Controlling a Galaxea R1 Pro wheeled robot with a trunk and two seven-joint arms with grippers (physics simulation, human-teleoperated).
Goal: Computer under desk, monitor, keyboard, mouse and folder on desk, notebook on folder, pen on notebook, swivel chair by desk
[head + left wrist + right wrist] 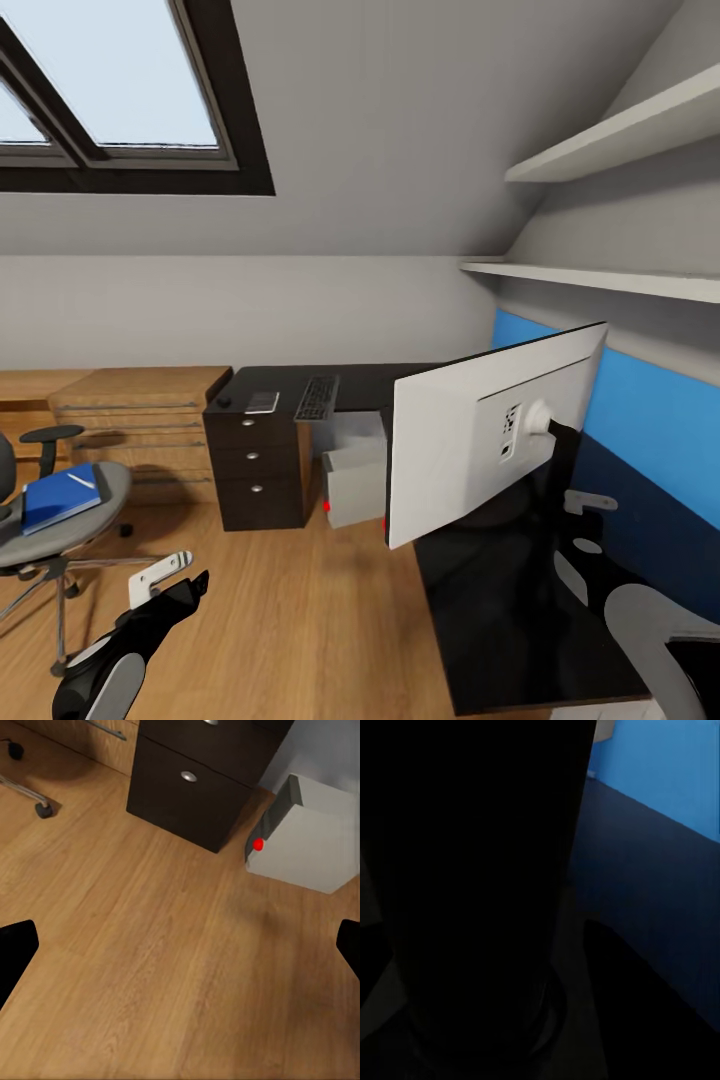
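I see the monitor (490,435) standing on the near wing of the black surface (520,610), its back to me, with the keyboard (317,397), notebook (262,402) and mouse (224,401) along the far wing's left end above the drawers. The computer (352,482) sits on the floor under that wing, the blue folder (60,497) on the chair (55,530) seat. My left fingers (15,952) hang wide open over bare floor, gripping nothing; right fingers' state I can't tell.

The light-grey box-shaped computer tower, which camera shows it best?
The left wrist view: the light-grey box-shaped computer tower is close, with its red light plain, on the wood floor beside the black drawer unit. The head view shows it small under the desk.
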